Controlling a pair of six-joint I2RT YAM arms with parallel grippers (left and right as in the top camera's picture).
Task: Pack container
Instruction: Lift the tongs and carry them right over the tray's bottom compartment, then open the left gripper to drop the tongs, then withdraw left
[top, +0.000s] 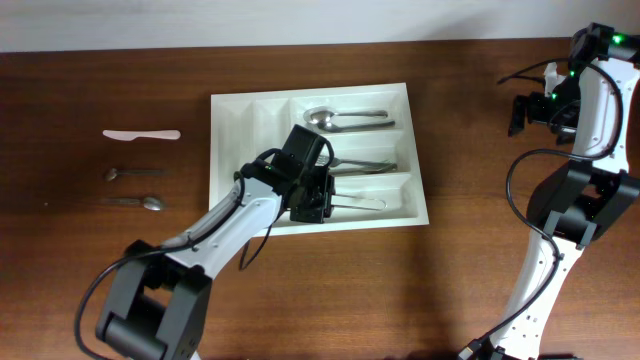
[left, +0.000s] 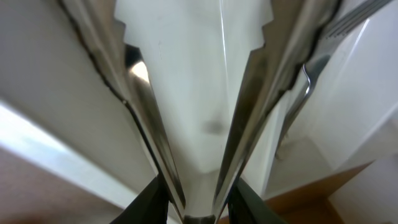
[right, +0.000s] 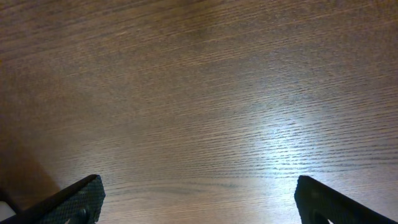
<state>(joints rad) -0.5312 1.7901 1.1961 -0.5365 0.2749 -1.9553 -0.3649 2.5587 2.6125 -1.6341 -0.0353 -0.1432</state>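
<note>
The container (top: 250, 120), a large white cutlery tray, lies at the table's middle. Its top long compartment holds a spoon (top: 345, 118) and the middle one a fork (top: 362, 165). My left gripper (top: 312, 203) is down in the bottom long compartment, opening around a shiny two-armed metal utensil like tongs (top: 360, 203). In the left wrist view the utensil's arms (left: 146, 118) spread in a V from between the fingers (left: 200, 196) over the white tray floor (left: 193, 62). A fork (left: 305, 93) lies beyond the divider. My right gripper (top: 518, 112) is open and empty over bare wood (right: 199, 186).
Left of the tray lie a white plastic knife (top: 141, 134), a small metal spoon (top: 133, 173) and a larger spoon (top: 135, 201). The right arm's base (top: 585, 205) stands at the table's right side.
</note>
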